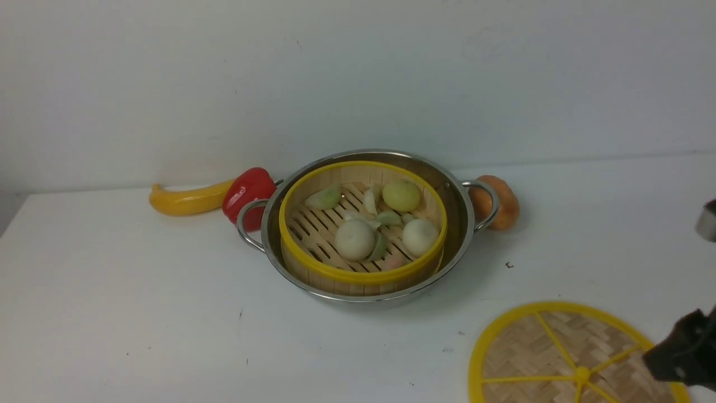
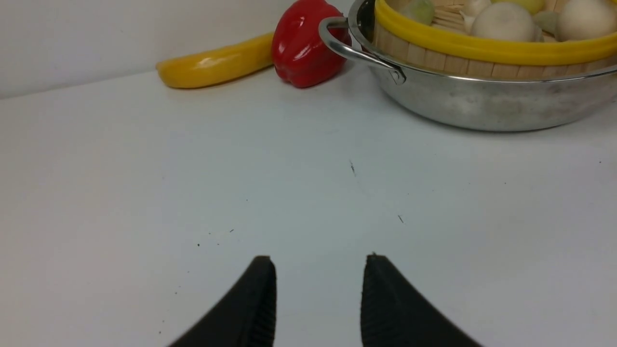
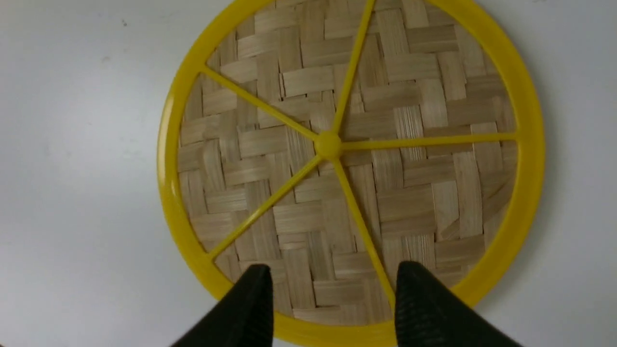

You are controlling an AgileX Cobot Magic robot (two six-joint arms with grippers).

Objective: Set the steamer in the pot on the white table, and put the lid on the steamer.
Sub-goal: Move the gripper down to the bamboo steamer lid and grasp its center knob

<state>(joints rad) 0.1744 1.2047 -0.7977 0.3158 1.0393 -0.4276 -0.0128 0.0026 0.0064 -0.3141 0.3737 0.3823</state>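
Gaping empty over speckled white table (image 1: 112,313) before plain pale wall (image 1: 358,67): left tool (image 2: 318,259), right tool (image 3: 332,269).

A: Where's the pot (image 1: 464,235)?
B: Centre frame, on the table (image 1: 112,313). Steamer (image 1: 358,275) sits inside it, buns (image 1: 354,239) on the steamer floor.
A: Around it?
B: Pepper (image 1: 246,193) behind the left handle. Squash (image 1: 187,200) left of the pepper, touching it. Round vegetable (image 1: 506,201) behind the right handle.
A: Lid (image 1: 537,352)?
B: Lower right of frame, flat on the table, in front of the pot and apart from it. Right gripper (image 3: 332,284) over the lid's rim, at the frame's right edge.
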